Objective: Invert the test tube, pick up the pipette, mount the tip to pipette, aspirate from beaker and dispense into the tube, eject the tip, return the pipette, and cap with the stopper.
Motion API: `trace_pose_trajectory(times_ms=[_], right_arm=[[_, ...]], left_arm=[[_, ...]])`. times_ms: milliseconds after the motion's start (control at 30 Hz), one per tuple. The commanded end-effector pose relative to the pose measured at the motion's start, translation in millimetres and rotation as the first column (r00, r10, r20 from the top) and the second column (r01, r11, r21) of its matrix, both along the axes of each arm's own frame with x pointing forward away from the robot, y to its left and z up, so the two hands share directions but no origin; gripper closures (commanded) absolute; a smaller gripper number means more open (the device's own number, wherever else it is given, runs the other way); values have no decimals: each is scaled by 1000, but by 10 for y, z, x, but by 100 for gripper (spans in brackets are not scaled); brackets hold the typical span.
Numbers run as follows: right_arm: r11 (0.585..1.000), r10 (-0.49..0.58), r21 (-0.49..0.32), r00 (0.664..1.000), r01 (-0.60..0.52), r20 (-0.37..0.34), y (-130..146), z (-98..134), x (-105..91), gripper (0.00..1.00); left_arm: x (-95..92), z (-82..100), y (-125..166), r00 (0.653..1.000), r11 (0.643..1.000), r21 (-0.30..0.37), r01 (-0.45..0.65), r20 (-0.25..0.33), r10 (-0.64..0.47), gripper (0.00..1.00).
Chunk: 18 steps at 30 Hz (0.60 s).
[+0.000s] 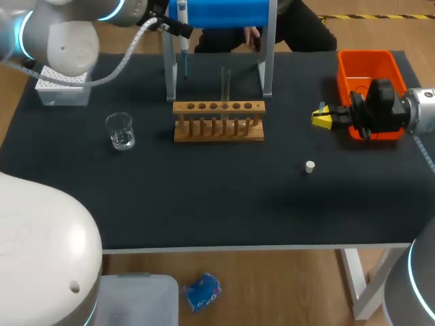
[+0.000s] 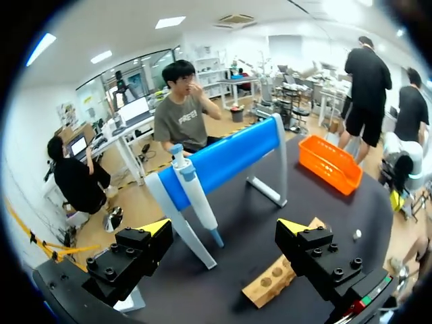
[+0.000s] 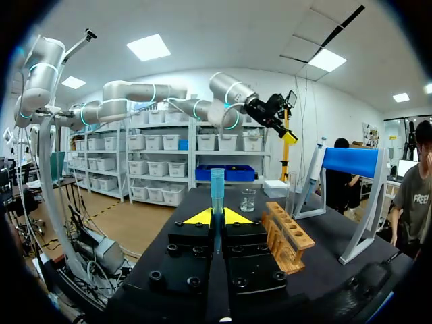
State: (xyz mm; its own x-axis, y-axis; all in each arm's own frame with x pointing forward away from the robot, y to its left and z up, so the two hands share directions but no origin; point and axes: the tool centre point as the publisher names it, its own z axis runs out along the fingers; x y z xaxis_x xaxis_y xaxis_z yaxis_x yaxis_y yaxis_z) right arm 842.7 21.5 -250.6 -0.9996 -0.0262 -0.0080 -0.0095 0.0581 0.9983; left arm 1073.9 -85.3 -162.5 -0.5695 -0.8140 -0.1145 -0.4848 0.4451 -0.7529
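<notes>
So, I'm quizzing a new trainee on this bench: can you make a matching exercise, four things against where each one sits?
Things: 1 clear glass beaker; 2 small white stopper; 3 blue pipette tip; 4 white-and-blue pipette.
Places: A hanging on the blue stand; B between the right gripper's fingers; C alone on the black table, right of the wooden rack; D left of the wooden rack.
Pairs: 1-D, 2-C, 3-B, 4-A.

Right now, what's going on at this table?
The left claw is open in front of the pipette, which hangs on its blue stand, not gripped. The right claw is shut on a blue tip beside the orange bin. A tube stands in the wooden rack; the beaker and stopper sit apart on the table.
</notes>
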Motion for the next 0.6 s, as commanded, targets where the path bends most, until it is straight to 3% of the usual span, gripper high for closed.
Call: trace_pose_trajectory(times_ms=[33, 600], right_arm=[[1000, -2, -3, 1000, 2, 1, -3, 7, -10, 100], [1000, -2, -3, 1000, 2, 1, -3, 7, -10, 100]], left_arm=[[64, -18, -141, 999, 999, 41, -33, 7, 33, 0], [67, -33, -203, 998, 996, 55, -68, 11, 67, 0]])
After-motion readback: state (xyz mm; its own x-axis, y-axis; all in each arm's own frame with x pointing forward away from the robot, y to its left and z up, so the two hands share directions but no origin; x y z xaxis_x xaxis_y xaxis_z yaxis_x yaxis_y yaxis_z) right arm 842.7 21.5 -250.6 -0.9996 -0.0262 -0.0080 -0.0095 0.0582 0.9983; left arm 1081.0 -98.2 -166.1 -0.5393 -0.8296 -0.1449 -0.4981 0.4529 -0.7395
